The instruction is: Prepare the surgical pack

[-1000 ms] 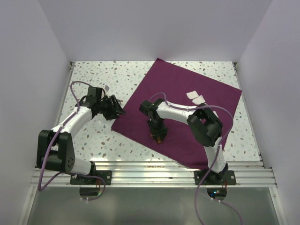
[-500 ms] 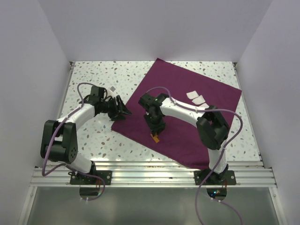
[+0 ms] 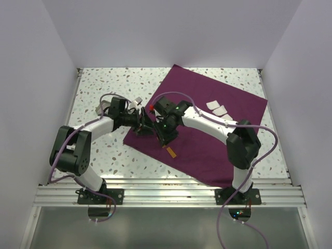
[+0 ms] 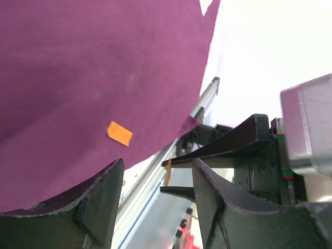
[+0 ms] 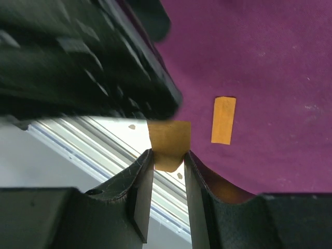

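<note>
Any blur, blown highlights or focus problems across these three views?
Top external: sharp and evenly lit. Left wrist: the background right of the purple cloth washes out to plain white; its own fingers are dark. Right wrist: the other arm's black hardware at upper left is smeared, while the cloth and the orange tab lying on it are crisp.

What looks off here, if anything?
A loose orange strip lies alone on the purple cloth, close to its near-left edge. The right gripper pinches a second orange strip. The cloth also sits askew to the table edges.
</note>
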{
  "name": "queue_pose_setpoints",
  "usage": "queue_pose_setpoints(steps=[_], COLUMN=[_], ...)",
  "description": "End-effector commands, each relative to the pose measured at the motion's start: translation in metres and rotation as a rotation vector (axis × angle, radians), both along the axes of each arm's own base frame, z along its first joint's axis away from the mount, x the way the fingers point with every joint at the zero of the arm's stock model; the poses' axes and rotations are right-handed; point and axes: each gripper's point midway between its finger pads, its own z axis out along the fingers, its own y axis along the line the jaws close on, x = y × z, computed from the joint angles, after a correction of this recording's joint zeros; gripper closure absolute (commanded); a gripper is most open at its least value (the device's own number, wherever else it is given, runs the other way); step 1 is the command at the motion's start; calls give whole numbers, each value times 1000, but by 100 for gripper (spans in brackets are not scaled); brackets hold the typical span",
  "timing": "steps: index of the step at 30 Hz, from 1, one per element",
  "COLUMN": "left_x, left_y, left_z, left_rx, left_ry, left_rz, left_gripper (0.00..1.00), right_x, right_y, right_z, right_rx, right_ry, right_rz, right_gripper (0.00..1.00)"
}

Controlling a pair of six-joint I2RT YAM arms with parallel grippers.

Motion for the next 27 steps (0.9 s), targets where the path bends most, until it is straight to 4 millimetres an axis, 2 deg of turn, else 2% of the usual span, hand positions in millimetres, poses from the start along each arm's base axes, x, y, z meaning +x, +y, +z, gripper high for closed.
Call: queue_pose_setpoints(steps=[1,5,15,19,21,24,27], left_x=[-8,-17,-25,-25,-24,-21,-13], left_y=[-11,-13,-21,-21,-23,-23,-19], left_z=[10,9,8,8,10,9,6], left_rx=[-78,-93,-134,-141,-150,-147,-121], left_ry=[-10,24,40,46,43,50,51], left_rz=[-54,-75,-130,-128,-132,-125,-101], left_gripper=[42,46,55,66,75,97,100], right_x=[7,12,19,21,22,24,27], right_y=[17,17,14,14,13,13,8], right_z=[37,39,42,43,41,39,36], right_rx=[124,131,128,132,129,127,104], right_ry=[-76,-103,-140,-146,-144,-137,-125], right_rz=[33,17,8,11,11,12,-8], right_gripper=[66,66,66,66,66,65,54])
